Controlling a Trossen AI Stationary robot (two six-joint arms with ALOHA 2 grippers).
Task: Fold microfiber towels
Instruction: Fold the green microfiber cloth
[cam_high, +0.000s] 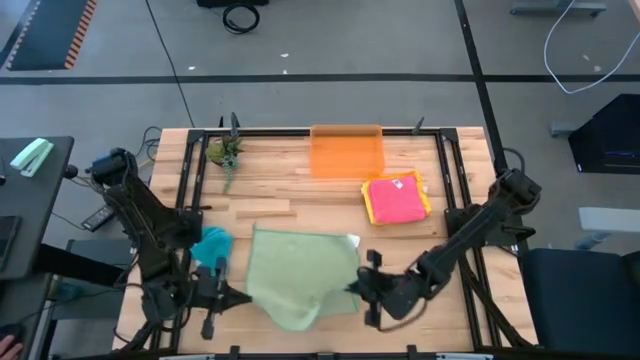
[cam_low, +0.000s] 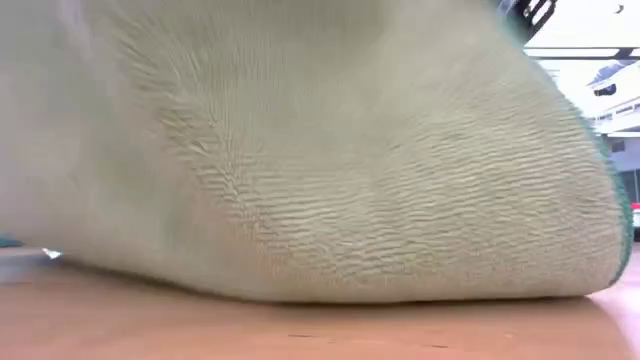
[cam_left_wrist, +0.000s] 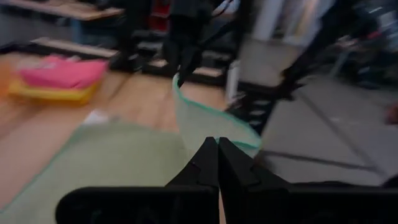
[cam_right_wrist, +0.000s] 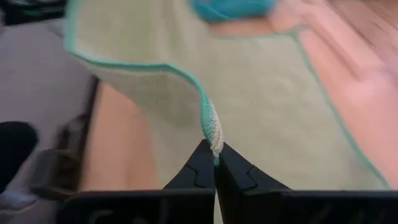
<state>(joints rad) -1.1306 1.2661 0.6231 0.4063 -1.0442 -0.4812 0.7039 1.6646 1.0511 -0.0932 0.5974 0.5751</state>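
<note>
The sage green towel lies at the table's near edge. The right gripper, jaws closed, pinches its teal-trimmed edge. The left gripper, jaws closed, holds its edge too. Left of the sage towel: a teal towel. Farther back: pink towel on yellow towel, orange bin.

Sage green towel w/ teal edging; pink towel atop yellow towel
</note>
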